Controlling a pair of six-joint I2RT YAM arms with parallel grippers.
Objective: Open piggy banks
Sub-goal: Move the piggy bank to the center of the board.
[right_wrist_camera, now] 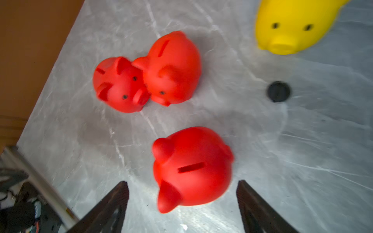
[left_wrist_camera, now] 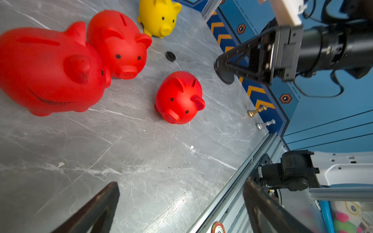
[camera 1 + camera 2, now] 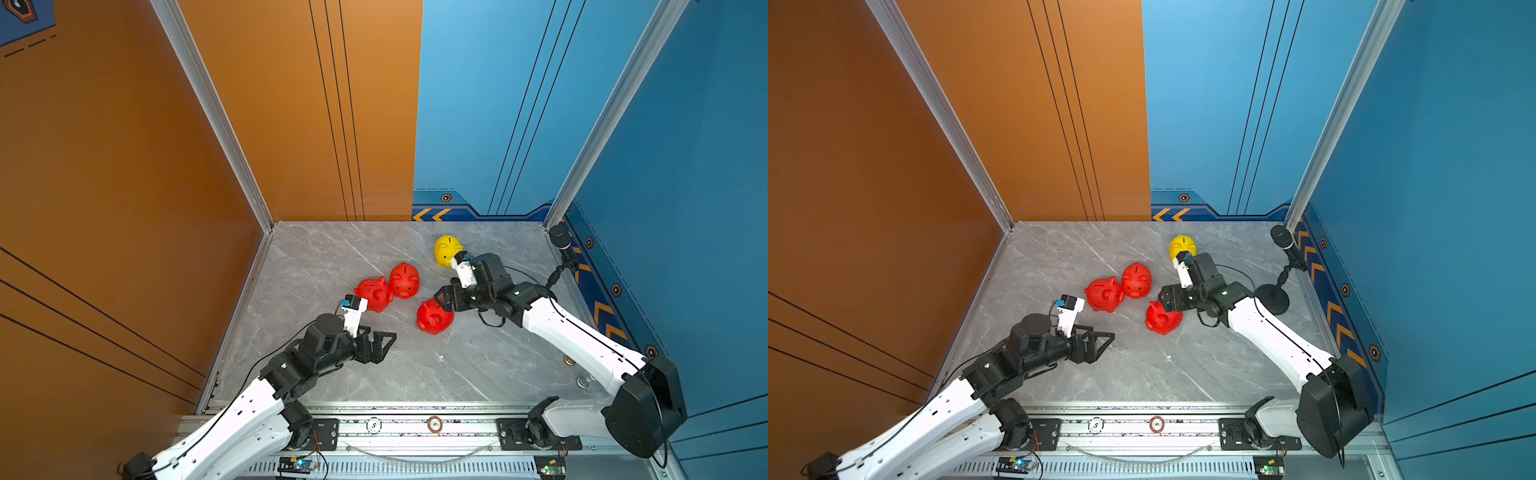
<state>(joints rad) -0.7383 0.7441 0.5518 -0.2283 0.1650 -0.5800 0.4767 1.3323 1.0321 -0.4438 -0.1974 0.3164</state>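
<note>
Right gripper [image 1: 181,182], jaws spread wide and empty, poised about a glossy red plastic piggy bank [image 1: 191,157] standing slot-up on the grey marbled counter [image 1: 302,161], evidently aligned to seize it. Left gripper [image 2: 180,182], likewise wide and empty, faces the bank from further off.

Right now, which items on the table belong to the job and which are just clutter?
Job: lone red piggy bank; two touching red piggy banks; yellow piggy bank.
Lying about: black plug; gold chess piece; silver chess piece; microphone.
</note>
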